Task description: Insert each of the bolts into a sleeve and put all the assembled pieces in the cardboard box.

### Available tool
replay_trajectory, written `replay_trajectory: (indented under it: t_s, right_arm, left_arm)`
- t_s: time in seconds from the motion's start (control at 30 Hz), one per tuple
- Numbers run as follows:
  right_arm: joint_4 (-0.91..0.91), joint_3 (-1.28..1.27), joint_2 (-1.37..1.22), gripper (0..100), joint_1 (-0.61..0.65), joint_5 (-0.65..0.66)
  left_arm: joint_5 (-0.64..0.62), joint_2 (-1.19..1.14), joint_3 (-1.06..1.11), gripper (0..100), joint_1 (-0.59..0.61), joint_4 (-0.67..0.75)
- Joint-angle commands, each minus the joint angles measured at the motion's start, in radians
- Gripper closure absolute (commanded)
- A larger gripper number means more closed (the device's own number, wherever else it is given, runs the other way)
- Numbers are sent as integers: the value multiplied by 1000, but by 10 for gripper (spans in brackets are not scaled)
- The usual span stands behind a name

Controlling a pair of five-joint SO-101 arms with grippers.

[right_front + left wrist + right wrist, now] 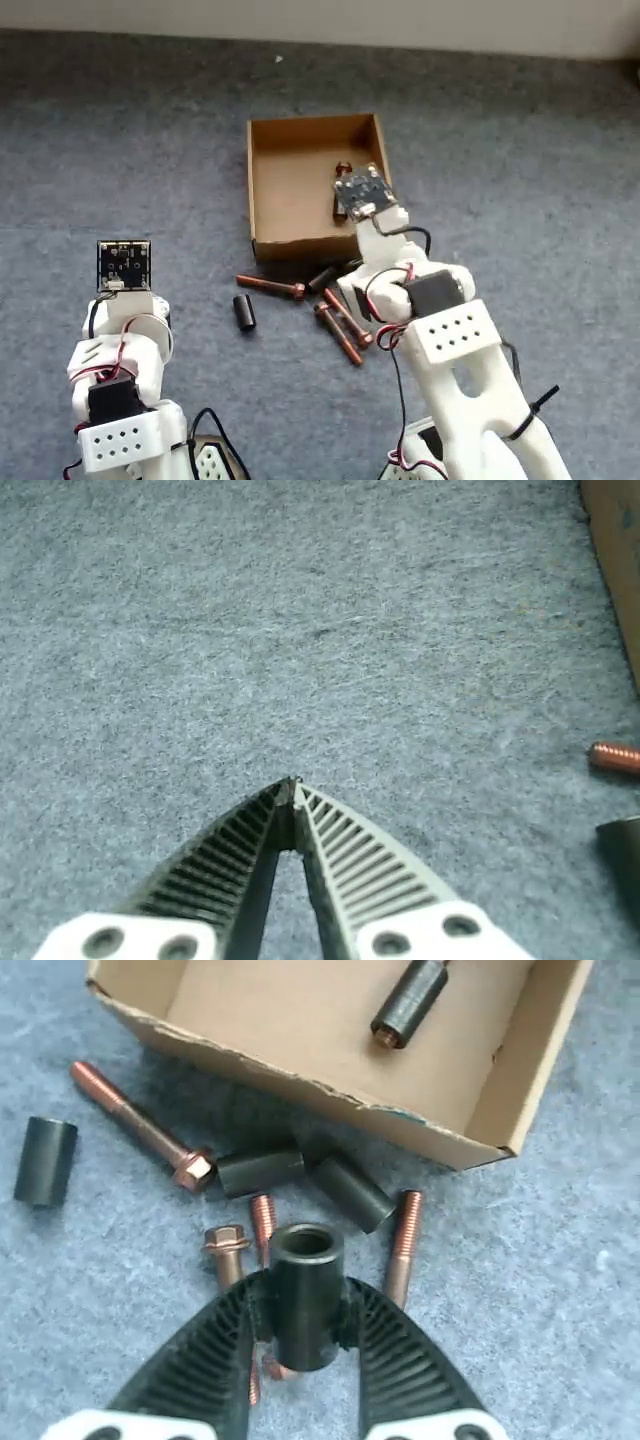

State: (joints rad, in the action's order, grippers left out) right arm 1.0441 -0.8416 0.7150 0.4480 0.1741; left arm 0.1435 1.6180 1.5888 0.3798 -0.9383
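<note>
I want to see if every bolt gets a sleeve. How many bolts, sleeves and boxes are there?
Box: 1
Bolts: 5 (4 loose, 1 in the box)
Sleeves: 5 (3 loose, 1 in the right gripper, 1 in the box)
Total: 11

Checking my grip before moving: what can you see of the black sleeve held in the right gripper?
The short black cylindrical sleeve, matt metal by its look, is clamped between the right gripper's ribbed fingers, crosswise to them. Its outer end shows a round open bore, dark, no bolt visible inside. Copper-coloured bolts lie beneath it.
</note>
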Motion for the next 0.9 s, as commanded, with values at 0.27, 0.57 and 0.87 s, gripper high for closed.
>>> replay_trajectory:
  t_s: [0.27, 0.57, 0.87]
  right_arm:
    - [-240, -188, 177, 993, -108, -114]
    - [-297, -271, 278, 993, -113, -130]
    - [-297, -271, 278, 993, -159, -132]
  left_arm:
    - [12, 7, -116, 993, -16, 11]
    - [133, -4, -403, 992, -162, -222]
    - [147, -47, -615, 992, -295, -390]
